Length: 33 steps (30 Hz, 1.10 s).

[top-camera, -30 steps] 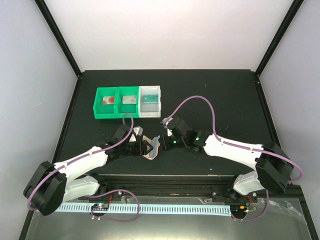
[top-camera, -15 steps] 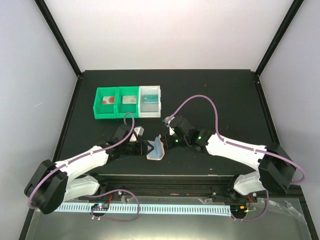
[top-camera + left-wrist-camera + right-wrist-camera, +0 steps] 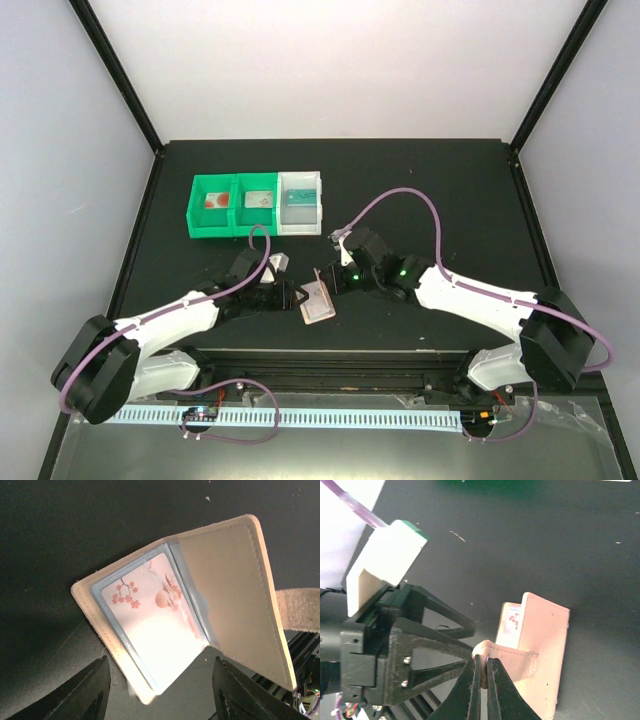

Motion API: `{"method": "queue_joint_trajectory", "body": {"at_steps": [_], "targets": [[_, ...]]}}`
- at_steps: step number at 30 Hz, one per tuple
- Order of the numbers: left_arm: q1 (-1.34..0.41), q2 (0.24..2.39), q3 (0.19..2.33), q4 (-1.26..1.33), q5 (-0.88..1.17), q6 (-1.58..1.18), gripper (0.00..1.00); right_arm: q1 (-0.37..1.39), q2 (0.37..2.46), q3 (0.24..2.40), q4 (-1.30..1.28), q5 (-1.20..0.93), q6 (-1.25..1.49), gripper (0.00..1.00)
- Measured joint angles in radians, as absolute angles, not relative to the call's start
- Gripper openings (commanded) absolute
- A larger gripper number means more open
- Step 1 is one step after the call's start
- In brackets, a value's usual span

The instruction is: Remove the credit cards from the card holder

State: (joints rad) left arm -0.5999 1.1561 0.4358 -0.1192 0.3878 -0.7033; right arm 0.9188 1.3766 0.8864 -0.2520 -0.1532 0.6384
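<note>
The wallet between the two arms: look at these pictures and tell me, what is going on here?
The right gripper is pinched shut on the tab of the tan wallet, holding it open on the black table. The left gripper, open, faces its inside, where a blossom-printed card sits in the blue pocket, not yet pulled out. Three cards lie in the bins behind.

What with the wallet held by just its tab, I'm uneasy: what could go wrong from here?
1. The right gripper pinches only the thin tab; a pull on the card could tug the card holder loose or fold it shut.
2. The card sits fully inside its blue-grey pocket, so the open left gripper may clamp pocket and card together and drag the whole holder.
</note>
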Motion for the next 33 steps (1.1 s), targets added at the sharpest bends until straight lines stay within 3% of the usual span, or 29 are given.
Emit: {"method": "queue_joint_trajectory", "body": {"at_steps": [9, 21, 25, 33], "targets": [[-0.599, 1.124, 0.435, -0.158, 0.363, -0.706, 0.58, 0.905, 1.400, 0.863, -0.206, -0.196, 0.672, 0.01], [-0.599, 1.127, 0.434, -0.164, 0.376, -0.701, 0.58, 0.857, 1.362, 0.714, -0.272, -0.023, 0.640, 0.01], [-0.599, 1.152, 0.437, -0.149, 0.416, -0.699, 0.49, 0.856, 1.362, 0.676, -0.282, 0.022, 0.640, 0.01], [-0.599, 1.232, 0.470, -0.102, 0.493, -0.697, 0.47, 0.856, 1.362, 0.666, -0.295, 0.093, 0.636, 0.05]]}}
